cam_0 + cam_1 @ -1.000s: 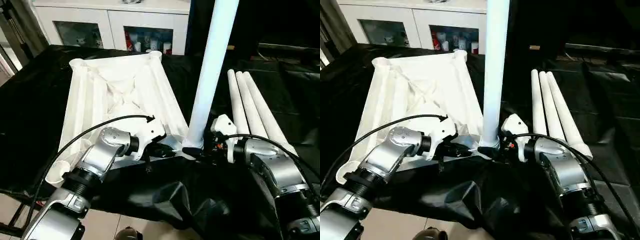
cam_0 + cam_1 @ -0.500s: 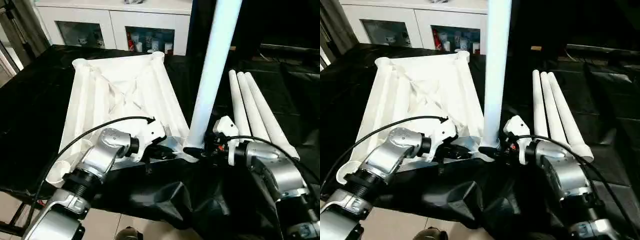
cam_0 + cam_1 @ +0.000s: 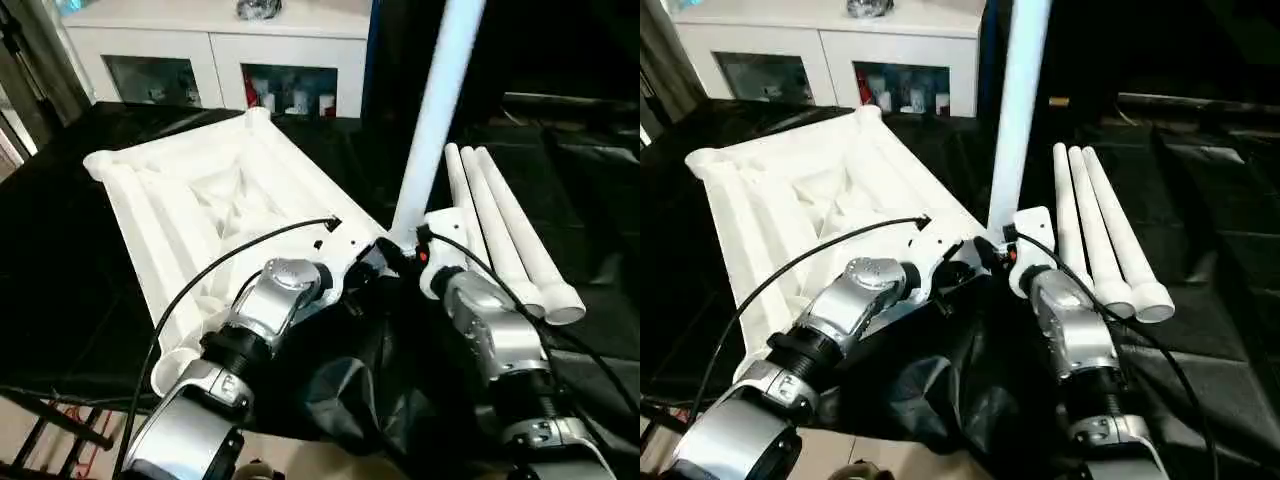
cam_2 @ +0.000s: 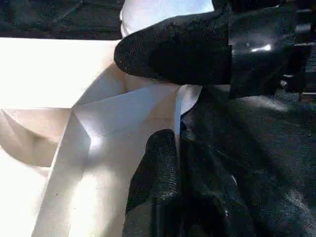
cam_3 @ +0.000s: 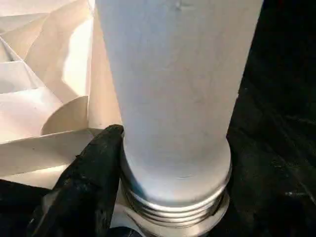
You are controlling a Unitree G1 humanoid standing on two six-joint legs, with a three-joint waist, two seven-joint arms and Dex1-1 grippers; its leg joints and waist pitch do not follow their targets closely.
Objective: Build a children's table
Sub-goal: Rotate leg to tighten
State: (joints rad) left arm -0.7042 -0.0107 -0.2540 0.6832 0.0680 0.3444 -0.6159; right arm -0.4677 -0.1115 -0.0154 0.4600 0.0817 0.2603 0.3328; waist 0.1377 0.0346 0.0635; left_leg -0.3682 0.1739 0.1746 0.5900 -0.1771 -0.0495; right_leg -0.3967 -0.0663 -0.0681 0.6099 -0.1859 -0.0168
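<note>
Tabletop (image 3: 200, 200) lies ribbed side up, left-centre of the head frame, on the black-draped work table (image 3: 60, 250). Its near corner sits right at the table's front edge, where the black cloth sags over; little margin there. One leg (image 3: 435, 110) stands upright at that near-right corner, centre of frame, running out the top. Three spare legs (image 3: 500, 230) lie side by side right of centre, close to my right forearm. Open black surface far left and far right. White cabinet (image 3: 210, 50) across the top left.

Left gripper (image 4: 173, 163): jaws pressed together, pinching the tabletop's thin edge wall at the corner.

Right gripper (image 3: 992, 240): jaws spread around the upright leg's base; one finger (image 5: 91, 173) touches the leg just above its threaded collar. I can't tell if the far finger is in contact.
</note>
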